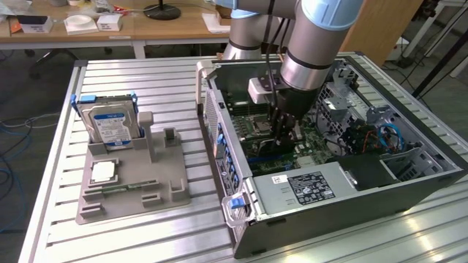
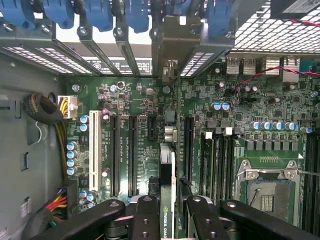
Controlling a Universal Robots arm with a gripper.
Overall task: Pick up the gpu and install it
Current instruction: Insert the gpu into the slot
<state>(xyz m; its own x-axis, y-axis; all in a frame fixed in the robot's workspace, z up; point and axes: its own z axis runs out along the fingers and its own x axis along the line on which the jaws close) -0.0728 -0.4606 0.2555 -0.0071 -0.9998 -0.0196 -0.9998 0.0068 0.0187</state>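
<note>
The gpu (image 2: 169, 187) looks a light, stiff board, fragile where its chips and gold contacts lie, so the sound place to take it is by the long upper edge, with the flat faces between the fingers, which is how the gripper (image 2: 169, 222) appears to have it now: the black fingers (image 2: 145, 215) stand narrowed on either side of the card, pinching it edge-on. In the wrist view the card shows as a thin green-and-black strip with a maker's mark printed near the fingers, running away from the camera toward the slot covers with their blue clips (image 2: 135, 15) at the back of the computer case (image 1: 351, 213); its silvery bracket end (image 2: 170, 70) seems to sit up against that rear wall (how far the contacts are seated in a slot I cannot tell). In the exterior view the arm reaches down into the open case over the motherboard (image 1: 252, 123), near the middle of the board and to the exterior view's right of the empty processor socket (image 2: 267, 192). Such a card would bend little but could crack under sideways force.
</note>
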